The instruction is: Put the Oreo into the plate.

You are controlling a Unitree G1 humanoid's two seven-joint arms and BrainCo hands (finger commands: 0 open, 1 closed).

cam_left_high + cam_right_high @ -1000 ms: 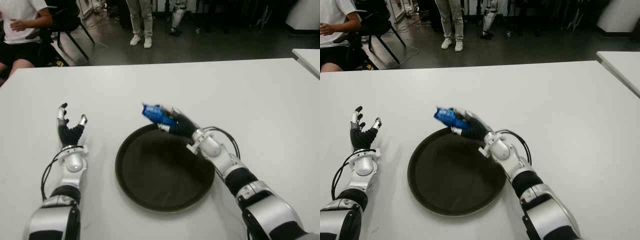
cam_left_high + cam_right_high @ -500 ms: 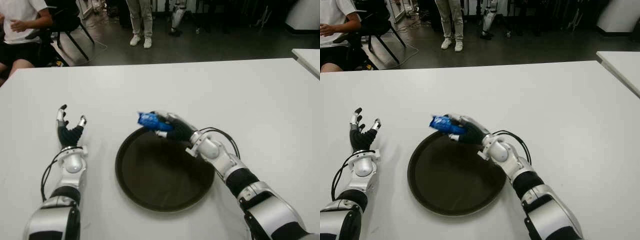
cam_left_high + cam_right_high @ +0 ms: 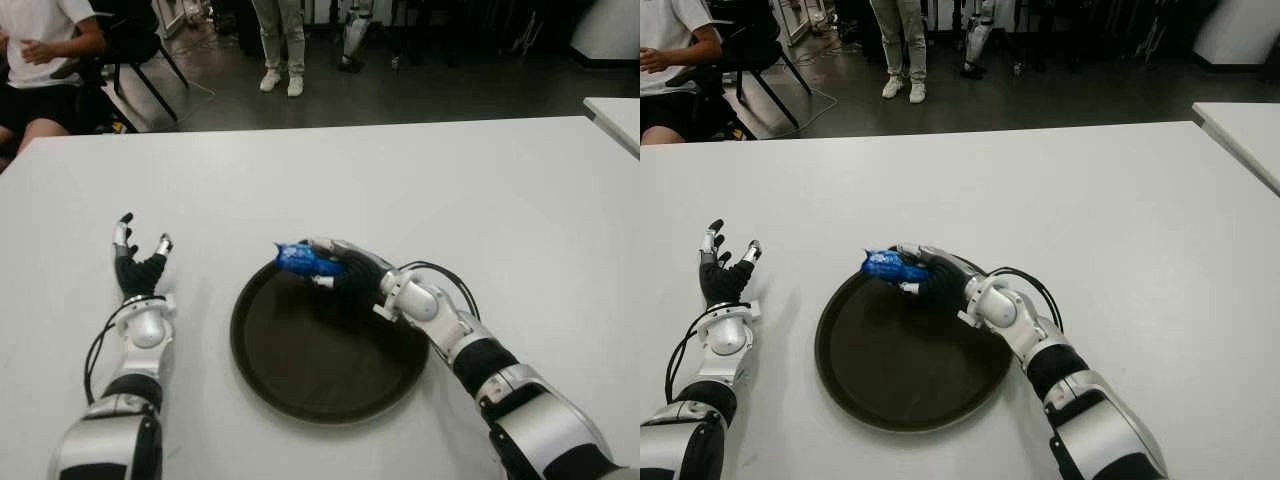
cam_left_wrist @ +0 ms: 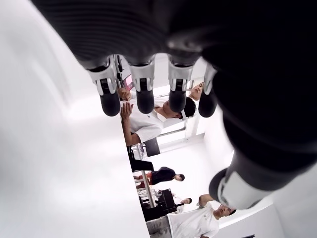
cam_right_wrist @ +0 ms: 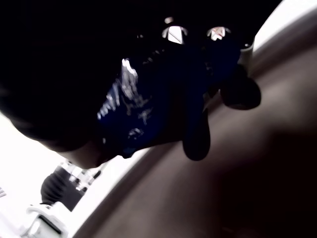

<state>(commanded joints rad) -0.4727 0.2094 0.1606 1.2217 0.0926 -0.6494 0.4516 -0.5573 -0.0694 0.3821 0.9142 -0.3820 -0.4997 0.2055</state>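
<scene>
Oreo held over plate's far rim, not set down

Right hand (image 3: 345, 272) is clenched round the blue Oreo packet (image 3: 299, 259); fingers cover much of the wrapper, so only its left end shows in the eye views; in the right wrist view the packet (image 5: 148, 109) is dark and partly lost against the palm. Packet sits at the far-left rim of the dark round plate (image 3: 320, 375); whether it touches the rim cannot be told. Plate's floor is bare; white table (image 3: 480, 190) lies open beyond and to the right. Left hand (image 3: 139, 262) shows left of the plate, well apart, fingers spread and holding nothing. At the far edge, a seated person (image 3: 40, 50) is cut off by the frame; a standing person's legs (image 3: 280, 45) show only below the waist.
</scene>
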